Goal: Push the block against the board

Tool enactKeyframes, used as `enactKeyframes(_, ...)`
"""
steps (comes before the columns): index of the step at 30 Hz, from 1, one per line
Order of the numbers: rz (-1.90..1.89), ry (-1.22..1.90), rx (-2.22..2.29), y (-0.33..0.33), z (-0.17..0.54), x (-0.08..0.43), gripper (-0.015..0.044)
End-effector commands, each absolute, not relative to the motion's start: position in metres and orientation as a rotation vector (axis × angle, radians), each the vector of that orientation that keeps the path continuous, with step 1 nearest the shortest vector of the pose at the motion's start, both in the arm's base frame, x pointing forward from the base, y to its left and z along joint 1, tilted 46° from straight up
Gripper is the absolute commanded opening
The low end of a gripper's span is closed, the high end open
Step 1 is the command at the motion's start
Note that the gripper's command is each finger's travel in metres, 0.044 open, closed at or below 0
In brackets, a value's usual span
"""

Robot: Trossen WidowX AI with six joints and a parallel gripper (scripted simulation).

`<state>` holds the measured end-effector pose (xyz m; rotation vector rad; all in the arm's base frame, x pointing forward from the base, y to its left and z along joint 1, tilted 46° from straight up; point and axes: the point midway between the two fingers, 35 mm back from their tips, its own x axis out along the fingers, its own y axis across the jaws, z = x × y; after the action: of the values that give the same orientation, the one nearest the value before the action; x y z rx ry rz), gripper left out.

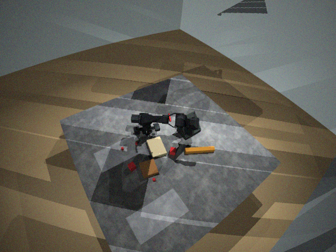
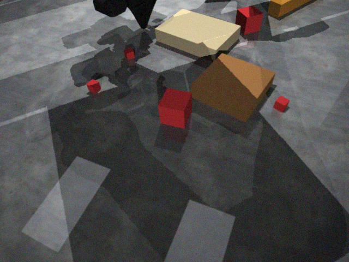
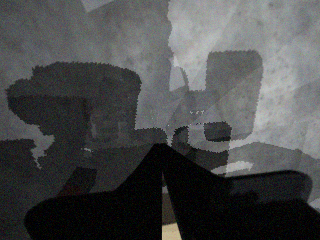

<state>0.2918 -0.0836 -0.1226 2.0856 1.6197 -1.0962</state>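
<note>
The brown square block [image 1: 148, 168] [image 2: 235, 84] lies flat near the middle. The cream slab [image 1: 156, 147] [image 2: 197, 28], apparently the board, lies flat behind it. It is offset to the right in the top view and to the left in the exterior view. Their nearest corners are close, with a narrow dark gap; no whole side touches. My gripper [image 1: 138, 142] [image 2: 143, 27] [image 3: 159, 148] is shut and empty, its tips just beyond the slab's far left corner in the exterior view. A sliver of cream shows between the dark fingers in the wrist view. Tip height is unclear.
A red cube [image 1: 132, 166] [image 2: 174, 108] stands left of the brown block, another [image 1: 172, 151] [image 2: 249, 21] right of the slab. Small red cubes lie near the gripper [image 1: 136, 143] [image 2: 129, 53], farther left [image 1: 122, 148] [image 2: 94, 86], and by the block [image 1: 154, 179] [image 2: 281, 103]. An orange bar [image 1: 199, 150] lies right.
</note>
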Motion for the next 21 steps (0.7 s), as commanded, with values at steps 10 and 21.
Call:
enactKeyframes(10, -1.099, 1.617, 2.077, -0.126, -0.087, 0.285, 0.0000)
enactKeyframes(21, -0.999, 1.640, 2.016, -0.097, -0.062, 0.264, 0.0000)
